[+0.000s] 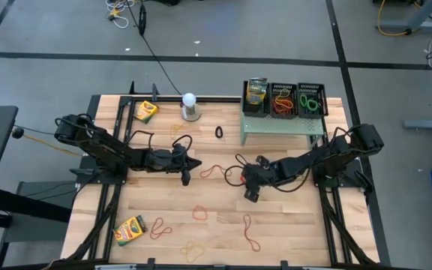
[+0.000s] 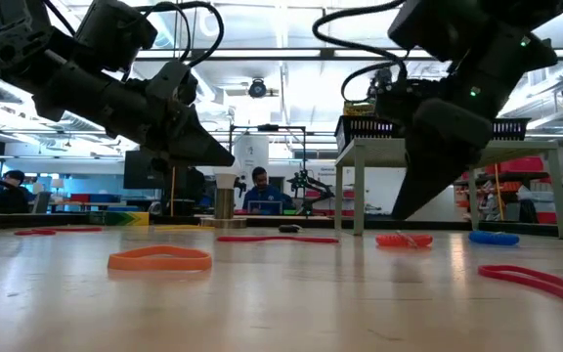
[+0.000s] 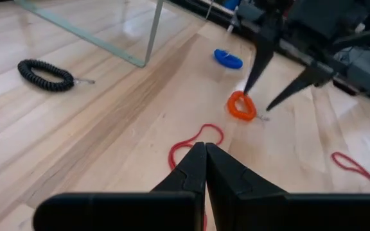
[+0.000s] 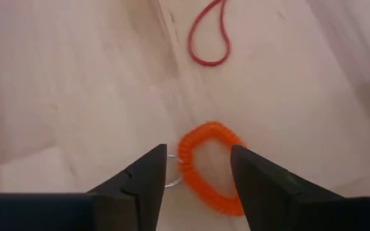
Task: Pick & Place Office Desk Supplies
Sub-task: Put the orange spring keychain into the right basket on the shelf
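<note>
The right pincer [image 4: 198,168] stands with fingers parted above the orange coil loop [image 4: 209,165] lying on the bench [image 4: 76,96], gripping nothing, while the left pincer [image 3: 204,149] waits nearby, closed and empty.

Orange coil loop [image 4: 209,168] flat on wood, metal ring attached.
</note>
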